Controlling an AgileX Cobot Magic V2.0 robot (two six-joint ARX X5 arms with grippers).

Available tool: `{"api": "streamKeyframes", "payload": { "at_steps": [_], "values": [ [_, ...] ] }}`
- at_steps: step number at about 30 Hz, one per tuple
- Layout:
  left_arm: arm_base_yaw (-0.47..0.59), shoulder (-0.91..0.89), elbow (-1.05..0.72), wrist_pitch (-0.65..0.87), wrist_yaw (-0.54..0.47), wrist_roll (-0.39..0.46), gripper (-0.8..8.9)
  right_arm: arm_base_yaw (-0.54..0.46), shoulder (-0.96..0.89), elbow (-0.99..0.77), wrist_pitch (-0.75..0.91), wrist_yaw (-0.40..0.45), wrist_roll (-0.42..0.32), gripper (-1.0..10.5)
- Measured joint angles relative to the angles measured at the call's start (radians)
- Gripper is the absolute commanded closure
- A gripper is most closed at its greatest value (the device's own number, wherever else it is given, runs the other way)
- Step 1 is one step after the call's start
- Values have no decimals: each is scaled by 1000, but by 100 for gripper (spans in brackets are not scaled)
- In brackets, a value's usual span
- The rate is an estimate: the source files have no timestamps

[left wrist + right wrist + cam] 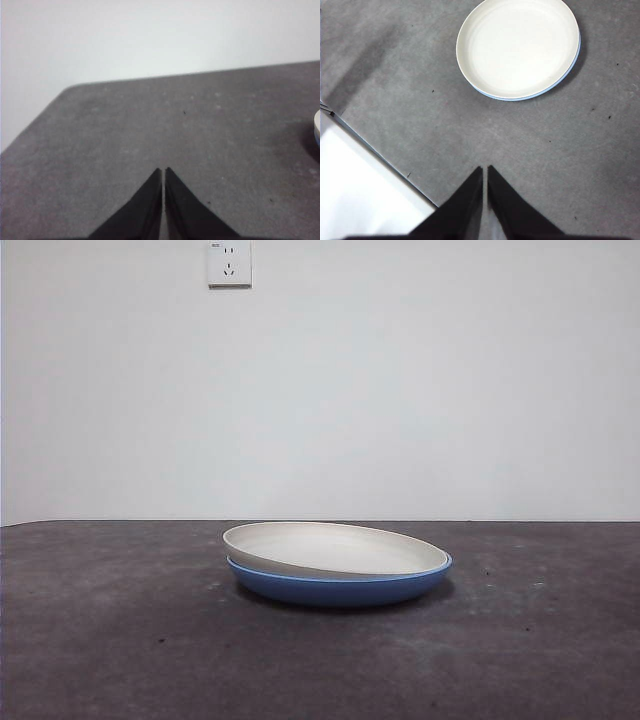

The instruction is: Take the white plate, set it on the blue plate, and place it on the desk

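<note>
White plate (pixel 335 548) sits tilted inside blue plate (pixel 340 586).

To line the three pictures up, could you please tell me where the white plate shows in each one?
Front view: white plate centre, tilted inside the blue plate.
Left wrist view: only a sliver at the edge.
Right wrist view: nearly whole, seen from above.
Shared landmark: the speckled desk.

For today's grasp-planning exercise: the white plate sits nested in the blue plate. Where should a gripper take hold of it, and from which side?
Grip the white plate by its rim at the left of the front view, coming in from that side. It sits tilted in the blue plate; there its edge stands proud, while opposite it sinks level with the blue rim. Both grippers wait shut, clear of the plates.
</note>
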Motion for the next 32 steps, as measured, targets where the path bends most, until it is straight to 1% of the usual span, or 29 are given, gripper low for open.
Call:
{"api": "streamKeyframes", "payload": {
  "at_steps": [3,8,14,16,20,32],
  "values": [
    [0,-1,-1,-6,0,-11,804,0,0,0,0,0,0,938],
    [0,-1,-1,-74,0,-27,804,0,0,0,0,0,0,938],
    [0,-1,-1,-77,-2,-93,804,0,0,0,3,0,0,938],
    [0,-2,-1,-78,-2,-102,804,0,0,0,3,0,0,938],
    [0,-1,-1,-77,-2,-115,804,0,0,0,3,0,0,938],
    [0,-1,-1,-77,-2,-116,804,0,0,0,3,0,0,938]
  ]
}}
